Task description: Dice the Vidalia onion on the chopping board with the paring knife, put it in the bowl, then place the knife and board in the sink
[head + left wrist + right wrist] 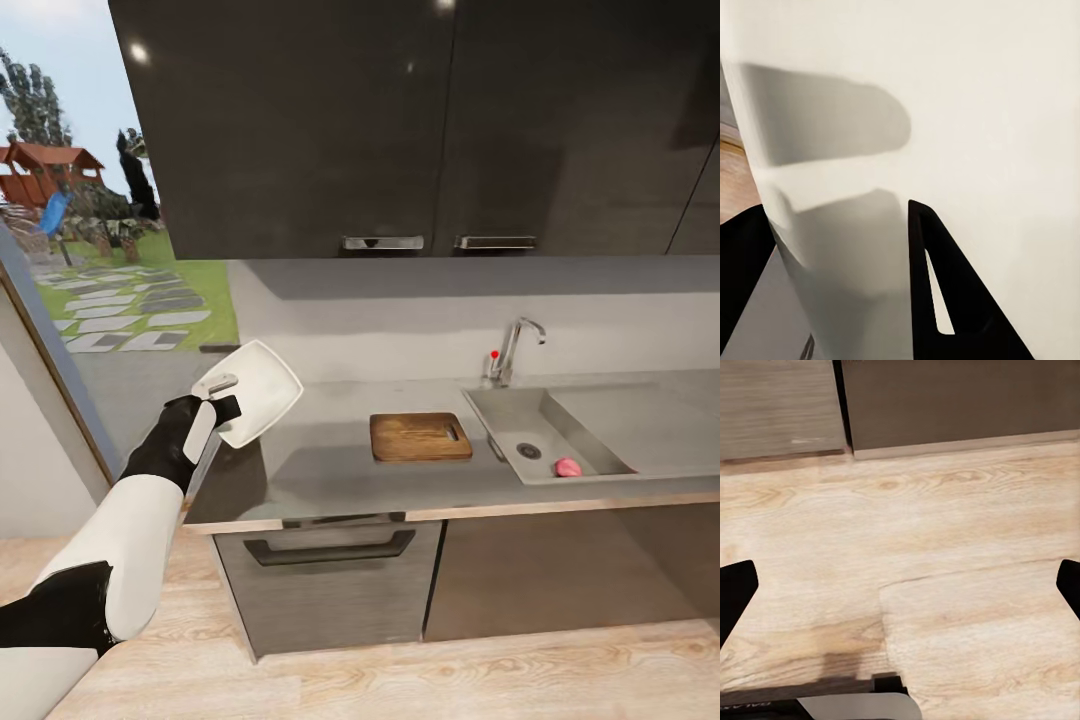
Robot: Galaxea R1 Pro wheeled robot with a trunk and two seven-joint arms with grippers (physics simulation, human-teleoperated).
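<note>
Onion [568, 467] sits in the sink [512, 425], right of the board [420, 437] on the countertop [330, 470]. Left gripper [222, 395] holds the tilted bowl [255, 390] raised at the counter's left end. Left wrist: fingers [945, 292] clamp the bowl's wall [982, 112]. Right wrist: fingertips [735, 592] spread wide over floor [945, 547], holding nothing.

Even, soft daylight fills the kitchen, brightest at the window [90, 200] on the left. Small ceiling-light glints dot the glossy black cabinets [400, 120], which throw a soft shadow band onto the wall below. The worktop [330, 470] carries a dull sheen. Up close, the white bowl [982, 112] looks washed out, crossed by two soft grey shadows. The render is slightly soft throughout.
</note>
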